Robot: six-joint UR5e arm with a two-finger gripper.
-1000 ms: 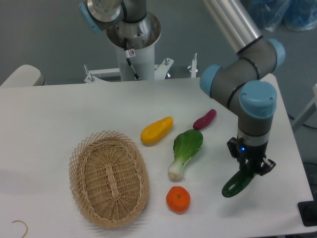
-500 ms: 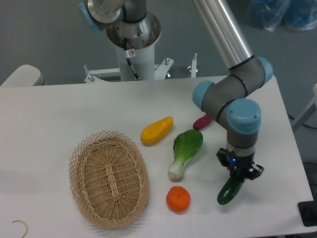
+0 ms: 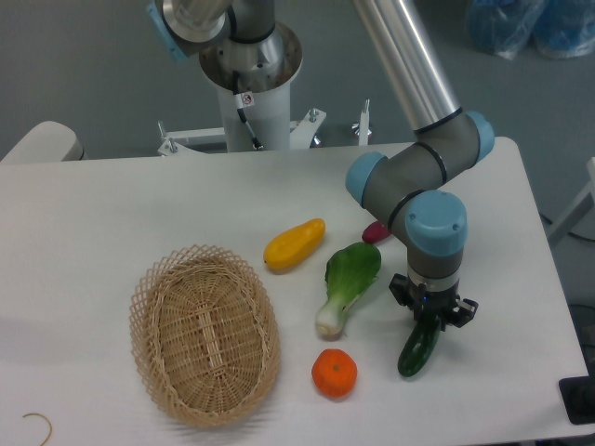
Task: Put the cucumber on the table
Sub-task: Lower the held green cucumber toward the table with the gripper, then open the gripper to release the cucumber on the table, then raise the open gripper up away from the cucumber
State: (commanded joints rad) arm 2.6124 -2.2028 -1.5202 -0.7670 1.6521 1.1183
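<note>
**Cucumber low over the near right of the desk, claw clamped on its top end**

I've got the claw (image 3: pixel 429 314) pointing straight down on my feed, and it's pinched tight around the upper end of the cucumber (image 3: pixel 418 345). The dark green cucumber hangs out below it, tilted, its lower tip angled toward the near left. That tip looks to be touching the white desk (image 3: pixel 112 214), or just above it; from this angle I can't quite tell which.

Left of the cucumber sits the orange (image 3: pixel 335 373), near the front edge and apart from it. Farther back, the bok choy (image 3: pixel 347 287) lies on the desk with its white stem pointing to the near side and its green leaf toward the far side, just left of the claw. Beyond that, the yellow fruit (image 3: pixel 294 244) lies at a slant, close to the leaf but not touching it. A reddish purple vegetable (image 3: pixel 375 231) peeks out behind the arm's elbow, mostly hidden, so I see only its near end.

Over on the left, the oval wicker basket (image 3: pixel 204 333) sits near the front. The arm's wrist, with its blue cap (image 3: pixel 436 222), stands directly above the claw, and the silver upper link runs up and out of the top of my view.
</note>
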